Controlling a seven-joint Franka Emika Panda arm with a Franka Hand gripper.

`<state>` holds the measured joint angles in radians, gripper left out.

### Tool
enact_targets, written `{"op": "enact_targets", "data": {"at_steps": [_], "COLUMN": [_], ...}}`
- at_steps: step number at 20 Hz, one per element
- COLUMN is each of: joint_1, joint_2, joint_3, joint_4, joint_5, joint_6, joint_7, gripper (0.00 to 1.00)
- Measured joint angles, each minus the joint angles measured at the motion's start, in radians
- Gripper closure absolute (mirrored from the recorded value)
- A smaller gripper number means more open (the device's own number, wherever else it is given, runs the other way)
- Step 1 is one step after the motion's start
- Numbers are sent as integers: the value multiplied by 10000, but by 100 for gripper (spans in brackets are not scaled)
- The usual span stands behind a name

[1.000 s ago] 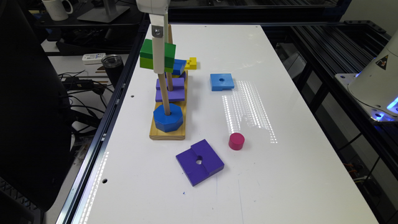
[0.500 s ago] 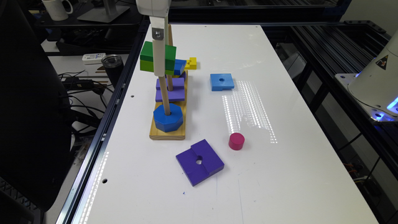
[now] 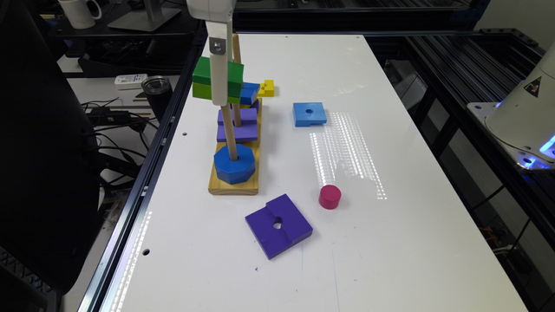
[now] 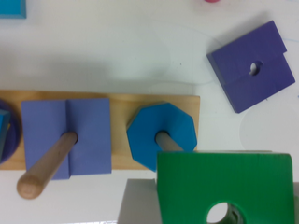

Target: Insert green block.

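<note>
My gripper (image 3: 219, 89) is shut on the green block (image 3: 202, 74), which has a dark green top over a lime lower layer, and holds it high above the wooden peg board (image 3: 220, 185). In the wrist view the green block (image 4: 243, 179) shows its round hole, with a grey finger (image 4: 138, 205) against its side. It hangs over the end peg that carries the blue octagon (image 4: 161, 136), and it hides that peg's top. The middle peg (image 4: 46, 164) holds a purple square (image 3: 237, 124).
A flat light-blue square (image 3: 309, 113), a pink cylinder (image 3: 330, 196) and a larger purple square (image 3: 279, 225) lie on the white table on the exterior view's right of the board. A yellow piece (image 3: 267, 88) sits behind it. A black cup (image 3: 157, 89) stands beyond the table's edge.
</note>
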<state>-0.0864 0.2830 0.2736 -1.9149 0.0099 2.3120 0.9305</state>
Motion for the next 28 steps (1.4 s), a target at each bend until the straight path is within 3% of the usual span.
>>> {"op": "enact_targets", "data": {"at_steps": [4,7,12,20,28], "joint_1": [-27,-25,-16,-18,-84], "joint_2": [446,517,512,336,-22], "joint_3": [-62,-64,-42,24,18], "joint_4": [563,669,671,537,87], "joint_5": [-102,-120,-122,-122,-122], "joint_6": [-111,-180,-231,-654,-656], "joint_7": [-22,-21,-6,31,30], "gripper": [100,100,100,100,100]}}
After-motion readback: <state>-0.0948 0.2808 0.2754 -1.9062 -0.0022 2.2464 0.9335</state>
